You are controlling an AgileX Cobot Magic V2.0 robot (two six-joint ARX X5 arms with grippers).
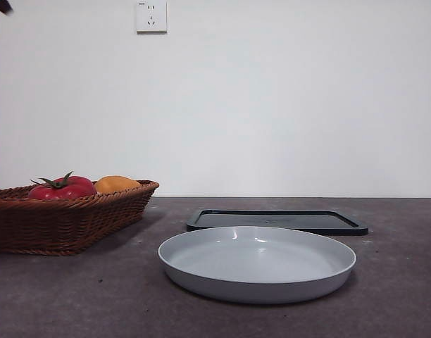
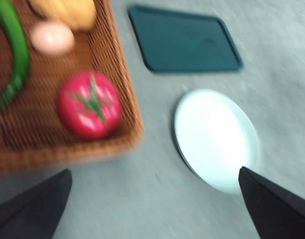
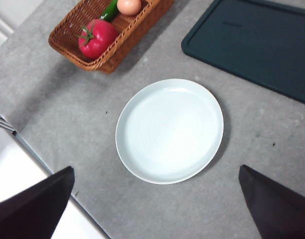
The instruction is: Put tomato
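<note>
We see a grey table (image 1: 75, 296) bearing a dark tray (image 1: 275, 220), a wicker basket (image 1: 67, 218) and a pale plate (image 1: 258, 264) in front of the tray. The tomato (image 2: 88, 103) lies in the basket, near its corner, with a yellow fruit (image 2: 65, 11), a brown egg (image 2: 52, 37) and a green pepper (image 2: 15, 55) beside it. Our left gripper (image 2: 152, 199) hangs above the table off to the left, jaws spread wide, holding nothing. Our right gripper (image 3: 155, 199) hangs off to the right of the plate, likewise wide apart and empty.
</note>
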